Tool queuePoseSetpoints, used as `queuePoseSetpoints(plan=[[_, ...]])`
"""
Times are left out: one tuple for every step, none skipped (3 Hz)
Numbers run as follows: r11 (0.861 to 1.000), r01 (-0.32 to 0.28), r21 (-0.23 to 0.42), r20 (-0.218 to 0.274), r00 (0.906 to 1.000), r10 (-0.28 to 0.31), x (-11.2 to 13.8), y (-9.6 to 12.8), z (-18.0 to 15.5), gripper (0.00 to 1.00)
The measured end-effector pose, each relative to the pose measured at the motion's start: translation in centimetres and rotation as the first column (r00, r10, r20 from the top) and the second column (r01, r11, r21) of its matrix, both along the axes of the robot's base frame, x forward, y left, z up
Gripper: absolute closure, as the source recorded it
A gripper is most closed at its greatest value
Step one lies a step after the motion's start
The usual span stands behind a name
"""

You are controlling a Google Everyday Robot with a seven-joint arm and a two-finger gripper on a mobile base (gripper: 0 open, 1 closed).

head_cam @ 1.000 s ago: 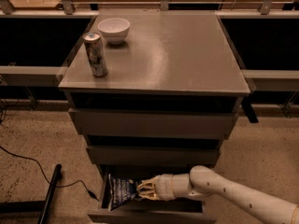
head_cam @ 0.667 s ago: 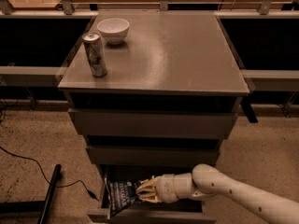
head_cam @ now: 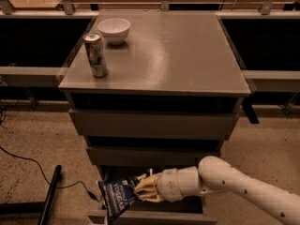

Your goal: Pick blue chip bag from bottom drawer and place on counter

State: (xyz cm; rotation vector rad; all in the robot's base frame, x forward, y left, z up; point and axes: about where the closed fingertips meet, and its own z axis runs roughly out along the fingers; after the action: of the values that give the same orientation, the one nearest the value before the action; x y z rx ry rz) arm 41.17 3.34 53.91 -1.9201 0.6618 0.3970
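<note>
camera view: the blue chip bag (head_cam: 116, 199), held at the open bottom drawer (head_cam: 168, 218), should be drawn outward clear of the upper drawers (head_cam: 152, 124) before being raised to the counter (head_cam: 168, 55), away from the can (head_cam: 95, 54) and bowl (head_cam: 114, 30). the gripper (head_cam: 143, 191), at the drawer's middle, is clenched on the bag's right end, jaws nearly together.
</note>
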Motion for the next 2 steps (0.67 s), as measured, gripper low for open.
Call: queuePoseSetpoints(plan=[[0.998, -0.038, -0.048, 0.007, 0.9992, 0.038, -1.1, -0.1, 4.4, 1.00], [0.997, -0.004, -0.076, 0.005, 1.0000, 0.004, -0.6, -1.8, 9.1, 1.00]])
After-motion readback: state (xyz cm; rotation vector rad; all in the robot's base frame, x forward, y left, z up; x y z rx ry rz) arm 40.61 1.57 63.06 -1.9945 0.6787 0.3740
